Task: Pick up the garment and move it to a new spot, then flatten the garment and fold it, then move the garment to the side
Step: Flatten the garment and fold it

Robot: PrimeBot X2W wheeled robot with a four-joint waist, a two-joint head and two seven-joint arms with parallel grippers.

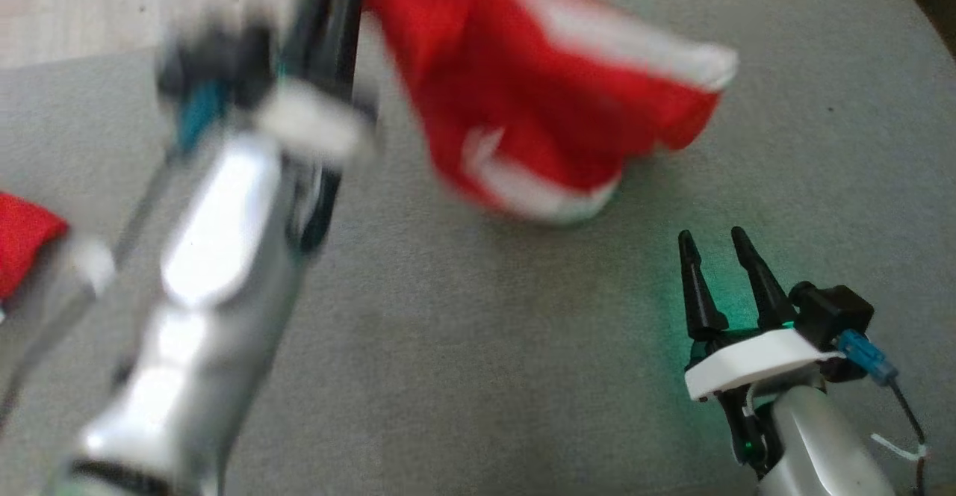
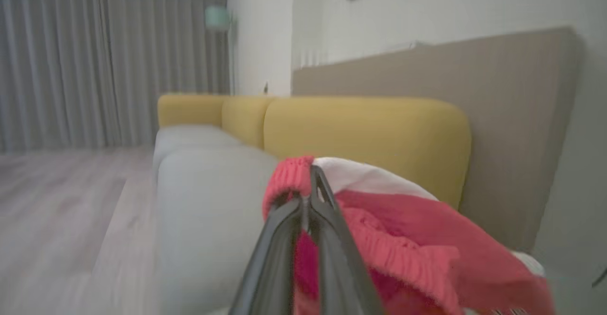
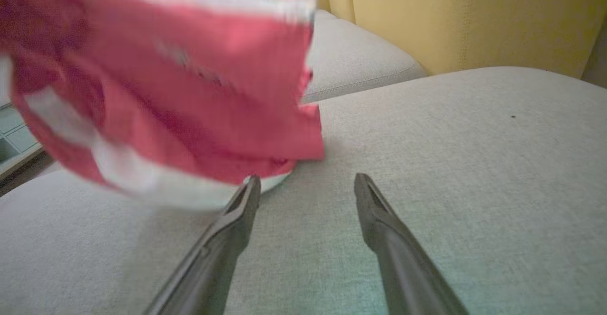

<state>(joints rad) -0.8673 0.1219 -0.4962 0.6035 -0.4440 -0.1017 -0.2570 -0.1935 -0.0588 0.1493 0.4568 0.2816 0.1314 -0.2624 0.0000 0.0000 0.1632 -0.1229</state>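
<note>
The big grey seat (image 1: 478,376) is the largest thing here, with yellow back cushions (image 3: 464,16) behind it. The red and white garment (image 1: 523,100) hangs above the far part of the seat. Its low white edge is at the seat or just over it, but it is too blurry to tell which. It looks soft, light and floppy, so it will likely sag and swing, and it cannot break. The thick knitted edge looks like the best place to hold. The left gripper (image 2: 314,177) is up above the seat with its 2 fingers pinched tight on that red edge. The right gripper (image 1: 713,246) is low over the near part of the seat, just beside the garment, fingers wide apart and holding nothing.
</note>
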